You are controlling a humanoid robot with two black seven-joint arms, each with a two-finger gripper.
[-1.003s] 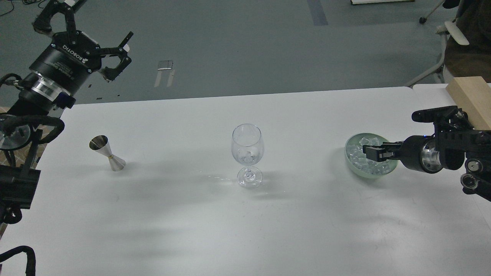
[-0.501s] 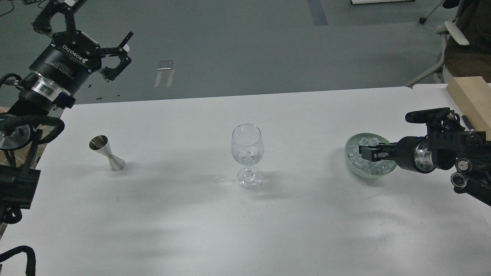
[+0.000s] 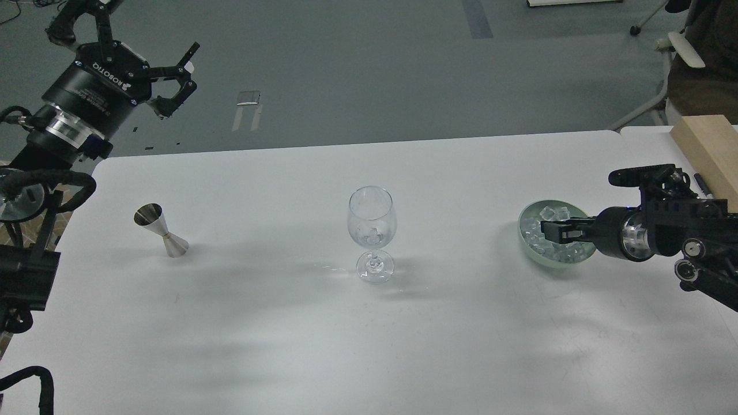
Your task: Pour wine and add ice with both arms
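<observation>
The wine glass (image 3: 372,226) mid-worktop has no wine visible, so pouring looks undone. The right hand (image 3: 554,230) reaches into the pale green bowl (image 3: 526,237) of ice (image 3: 542,245) at right; I cannot tell its grip. The left hand (image 3: 135,55), fingers spread, empty, hovers far left above the jigger (image 3: 161,230). The white worktop (image 3: 288,334) stands on grey floor (image 3: 357,69).

One white table (image 3: 288,323). One wine glass (image 3: 372,230); whether it holds any ice cubes, and how many, cannot be told. One steel jigger (image 3: 161,230). One pale green bowl (image 3: 527,245) containing many clear ice cubes (image 3: 536,233), too numerous and overlapping to count. One wooden block (image 3: 706,147). Two robot arms.
</observation>
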